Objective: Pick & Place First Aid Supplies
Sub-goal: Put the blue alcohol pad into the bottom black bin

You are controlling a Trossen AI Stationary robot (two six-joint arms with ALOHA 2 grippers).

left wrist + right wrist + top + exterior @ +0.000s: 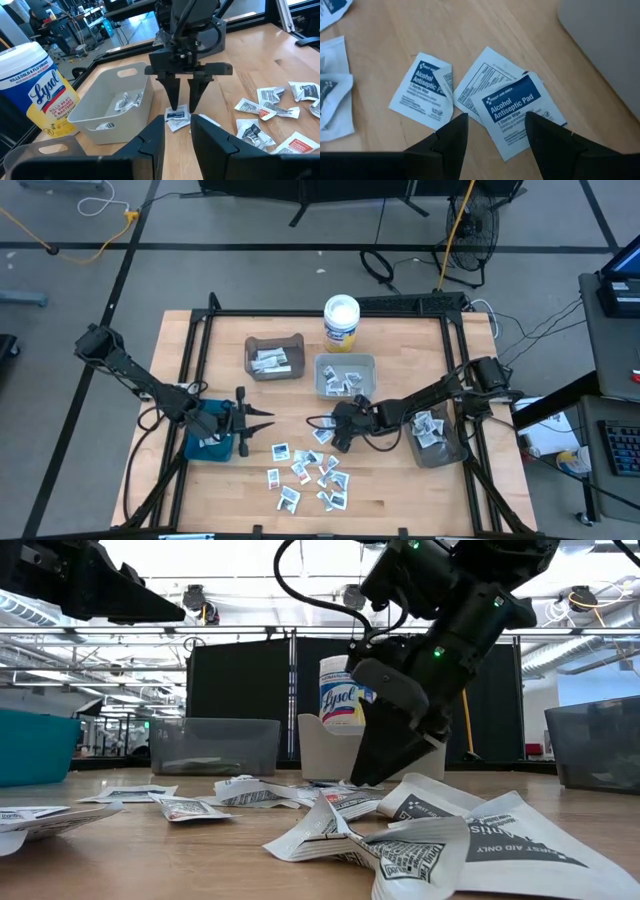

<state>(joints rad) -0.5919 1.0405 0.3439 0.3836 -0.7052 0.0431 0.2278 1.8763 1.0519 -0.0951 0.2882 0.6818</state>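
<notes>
right gripper (492, 132): fingers spread, empty, poised over alcohol wipe packets (512, 112) beside light grey bin (345, 376)
left gripper (255, 420): parted, empty, waiting beside teal bin (205, 442)
advice: straddle the top packet only, descend square, pinch

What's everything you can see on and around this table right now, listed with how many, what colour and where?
Loose packets: a scattered dozen or so, white with blue, red or dark print, on the wood at the table's front middle.
Alcohol antiseptic pads: two or three, white and blue, overlapping, right under the right claw.
Grey bins: three, at back left-centre, at centre and at the right edge, each holding packets.
Teal bin: one, front left, under the left arm.
Wipes tub: one, white with yellow and blue label, at the table's back.
Table: one, light wood, black frame.
Left claw: dark, fingers apart, empty, beside the teal bin.
Right claw: dark, open, over the pads.
</notes>
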